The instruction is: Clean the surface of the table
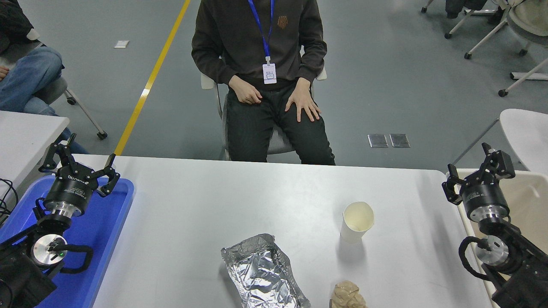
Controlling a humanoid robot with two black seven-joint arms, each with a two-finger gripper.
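The table surface (222, 201) is a wide grey-white top that fills the lower half of the head view. On it stand a white paper cup (357, 221), a crumpled foil bag (263, 273) and a crumpled brown paper ball (347, 295) at the front edge. My right gripper (476, 171) is open and empty at the table's right edge, over the rim of the beige bin (528, 205). My left gripper (80, 159) is open and empty, parked over the blue tray (105, 231) at the lower left.
A person sits on a chair at the far side, hands (303, 102) on the thighs, clear of the table. A smaller white table (23, 137) stands at the left. Another seated person (25, 72) is at the upper left.
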